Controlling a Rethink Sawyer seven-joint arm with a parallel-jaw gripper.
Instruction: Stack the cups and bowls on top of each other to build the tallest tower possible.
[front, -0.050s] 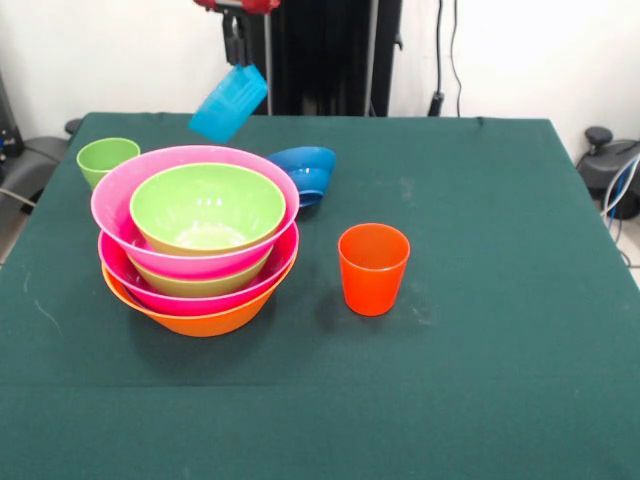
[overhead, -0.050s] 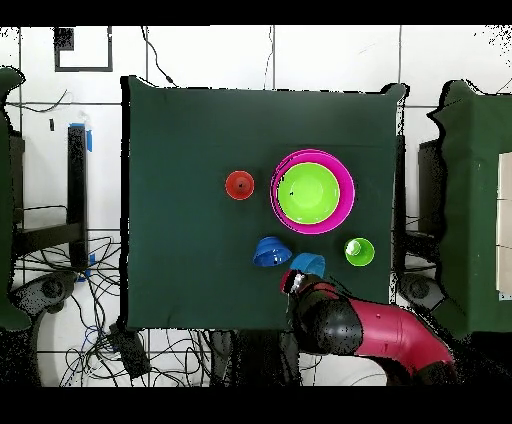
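1. One light blue cup (front, -0.050s: 229, 103) hangs tilted, gripped by the gripper (front, -0.050s: 236, 52).
2. The tower (front, -0.050s: 200, 240) stands below it, slightly nearer me, top green bowl (front, -0.050s: 208, 208) open upward.

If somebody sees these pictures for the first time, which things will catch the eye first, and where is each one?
The eye goes first to the tower of nested bowls on the green table: orange lowest, then pink and green twice over. Above and behind it, a light blue cup hangs tilted in the air under the gripper. An orange-red cup stands alone beside the tower.
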